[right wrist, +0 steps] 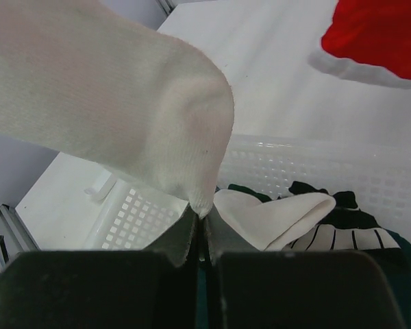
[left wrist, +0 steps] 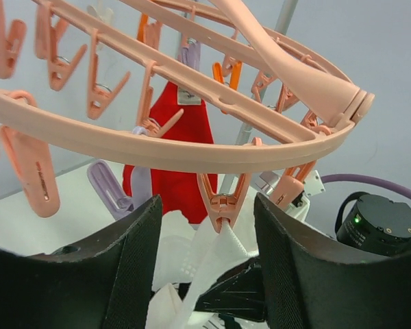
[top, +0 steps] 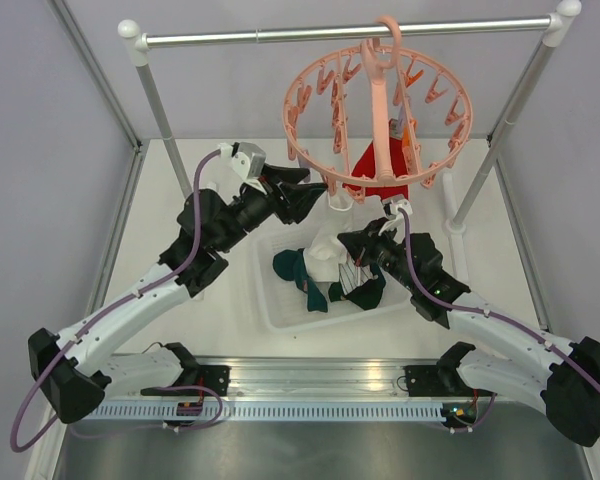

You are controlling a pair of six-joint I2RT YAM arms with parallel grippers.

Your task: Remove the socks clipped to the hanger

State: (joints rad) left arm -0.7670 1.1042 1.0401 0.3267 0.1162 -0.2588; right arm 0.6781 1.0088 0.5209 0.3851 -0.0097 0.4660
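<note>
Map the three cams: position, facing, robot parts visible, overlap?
Top external: above and behind the bases, looking down on hanger and tray; both arms show.
Left wrist: on the left arm, looking up into the hanger's clips; open left gripper frames one.
Right wrist: on the right arm, looking down at the tray; right gripper shut on a white sock.
Shared: the red sock appears in all three.

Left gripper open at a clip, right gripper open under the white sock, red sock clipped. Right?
No. Right wrist view shows the right gripper shut on the white sock at its toe, not open. Left gripper is open at a clip; red sock is clipped.
</note>
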